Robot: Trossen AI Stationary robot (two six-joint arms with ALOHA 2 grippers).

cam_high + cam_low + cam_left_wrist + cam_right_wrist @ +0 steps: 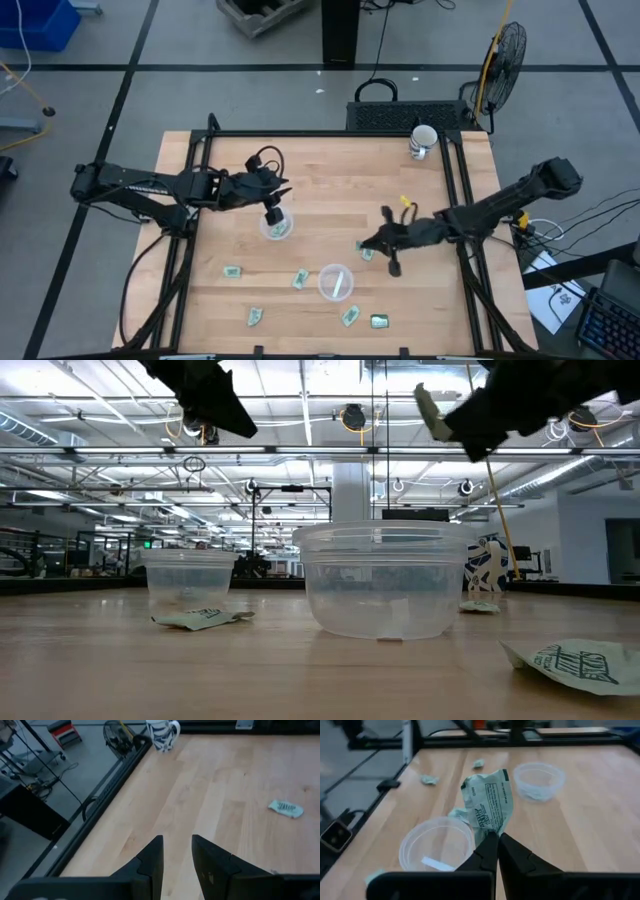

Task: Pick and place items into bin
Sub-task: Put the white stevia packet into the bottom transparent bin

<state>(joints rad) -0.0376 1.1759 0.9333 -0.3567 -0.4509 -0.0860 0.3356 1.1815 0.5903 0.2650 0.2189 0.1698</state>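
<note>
A light-green packet (487, 802) is pinched between the closed fingers of the right gripper (497, 851) and is held above the table (340, 190), just right of the near clear cup (439, 851). Other packets (257, 316) lie along the near side. Beyond the far cup (276, 227), the left gripper (177, 851) is held partly open and empty.

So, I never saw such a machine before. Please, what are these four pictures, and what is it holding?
It is a robot with two dark arms at a wooden table. One picture looks down from above, one looks level across the table top, and two come from cameras on the wrists. On the table lie small green packets, two clear cups and a white mug. The right tool is shut on one packet, lifted off the table. The left tool is open, holds nothing, and hovers beyond the other cup.
</note>
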